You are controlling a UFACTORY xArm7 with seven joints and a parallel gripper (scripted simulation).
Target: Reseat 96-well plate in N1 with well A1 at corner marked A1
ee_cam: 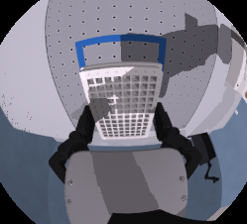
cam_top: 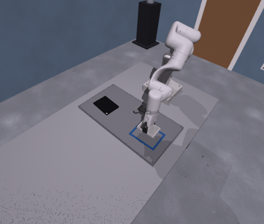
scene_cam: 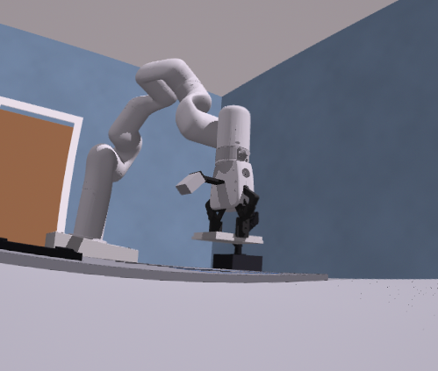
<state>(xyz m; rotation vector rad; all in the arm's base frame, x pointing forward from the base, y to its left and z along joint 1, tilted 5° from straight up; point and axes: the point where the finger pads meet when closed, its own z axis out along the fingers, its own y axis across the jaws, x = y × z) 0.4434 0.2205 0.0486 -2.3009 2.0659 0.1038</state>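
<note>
Plate [cam_top: 154, 130], white and gridded with wells, hangs clamped in the end effector [cam_top: 144, 128] above the blue taped outline B1 [cam_top: 142, 141] in the top view. The black nest N1 [cam_top: 106, 105] lies well apart to the end effector's left on the grey deck [cam_top: 93, 111], which rests on the tabletop [cam_top: 48, 154]. A black pedestal [cam_top: 148, 21] stands by the wall beyond the arm.

From the exterior view the plate [scene_cam: 227, 237] is level, off the deck, held across its sides by the dark fingers [scene_cam: 244, 225]; a small black stand [scene_cam: 237, 261] sits behind and below it.

At the wrist the plate [ee_cam: 124, 105] fills the grip, with the blue outline [ee_cam: 119, 42] just ahead of it.
</note>
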